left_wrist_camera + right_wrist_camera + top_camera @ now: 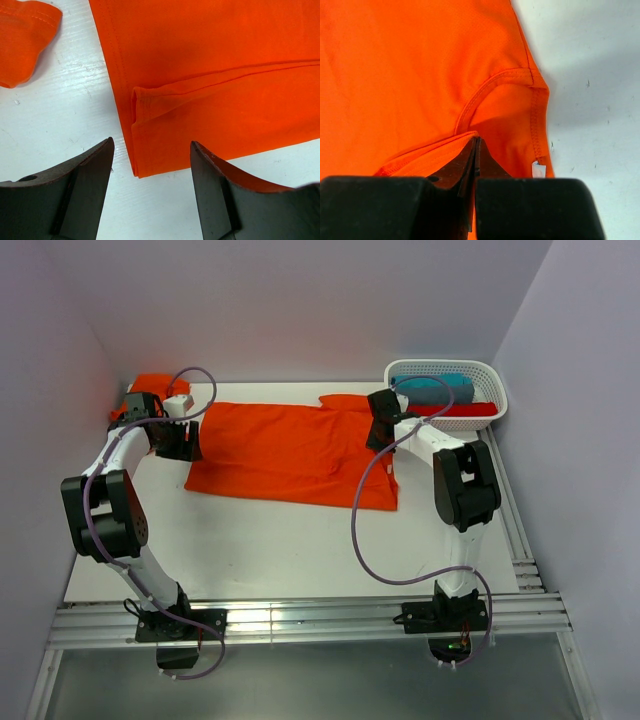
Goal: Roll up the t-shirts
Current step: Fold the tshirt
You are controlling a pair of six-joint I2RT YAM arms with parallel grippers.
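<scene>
An orange t-shirt [290, 450] lies flat on the white table, folded lengthwise, its hem end to the left and its collar end to the right. My left gripper [190, 443] hovers open at the hem end. In the left wrist view the near hem corner [142, 165] lies just ahead of the left gripper [150, 150], with nothing between its fingers. My right gripper [380, 430] sits at the collar end. In the right wrist view the right gripper [477, 142] is shut, pinching a fold of the t-shirt [410, 75] beside the neckline seam [485, 90]. A second orange t-shirt [150, 385] lies bunched in the far left corner.
A white lattice basket [495, 380] stands at the back right, holding a teal roll [435, 390] and a red roll [470, 410]. Walls close in the table on the left, back and right. The bunched t-shirt's edge [22, 40] shows left of the hem.
</scene>
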